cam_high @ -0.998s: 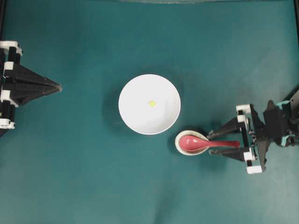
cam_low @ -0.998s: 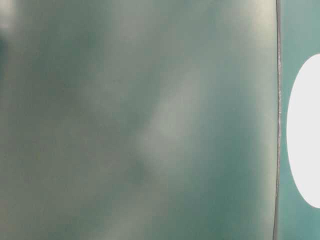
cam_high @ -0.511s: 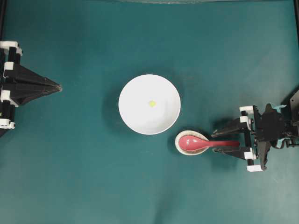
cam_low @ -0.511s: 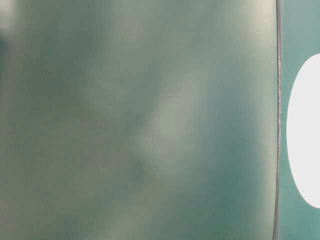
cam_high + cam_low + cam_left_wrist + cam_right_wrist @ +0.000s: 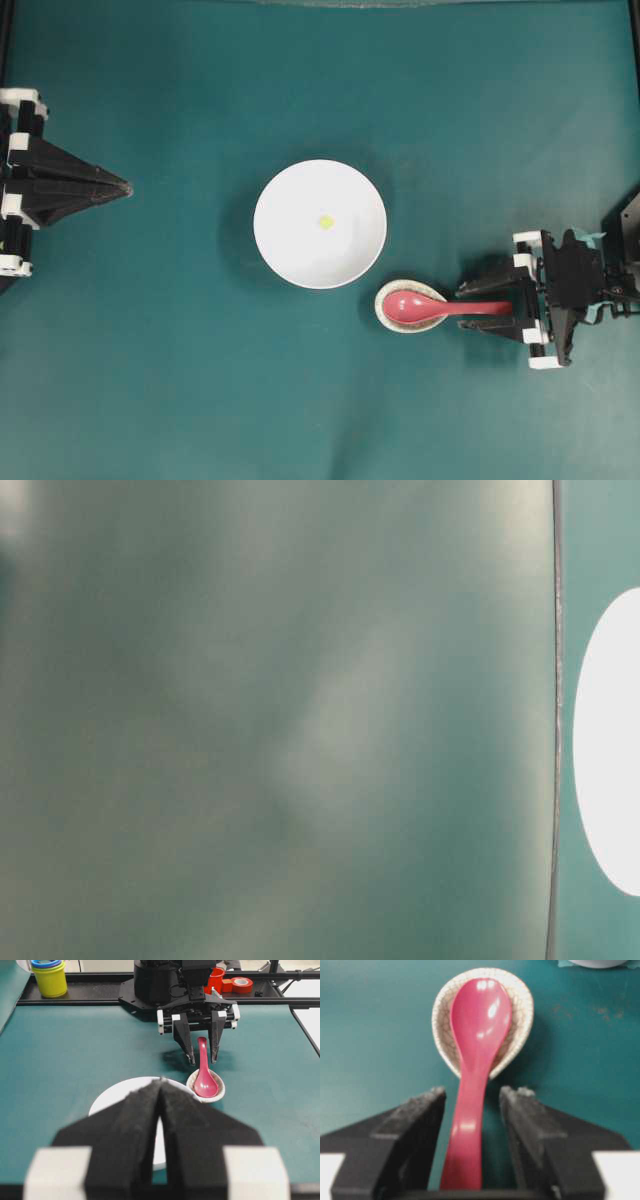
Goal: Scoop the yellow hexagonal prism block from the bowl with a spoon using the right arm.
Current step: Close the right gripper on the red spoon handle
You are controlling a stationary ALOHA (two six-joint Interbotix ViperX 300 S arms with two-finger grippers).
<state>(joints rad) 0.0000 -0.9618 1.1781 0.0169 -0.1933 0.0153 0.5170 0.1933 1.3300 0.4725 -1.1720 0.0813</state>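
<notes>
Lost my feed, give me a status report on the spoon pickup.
Right hand open, straddling spoon handle, no grip yet. Left hand shut, parked. Spoon sits in its rest; yellow block in bowl. Nothing in the way.

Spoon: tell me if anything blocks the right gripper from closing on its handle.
Nothing visible does. The right gripper stands open with the spoon handle between its fingers, gaps on both sides. The spoon head lies in the spoon rest.

Covering the whole overhead view: a teal table mat. Sitting directly on it at centre, a white bowl; resting just beside its lower-right rim, a small speckled spoon rest.
</notes>
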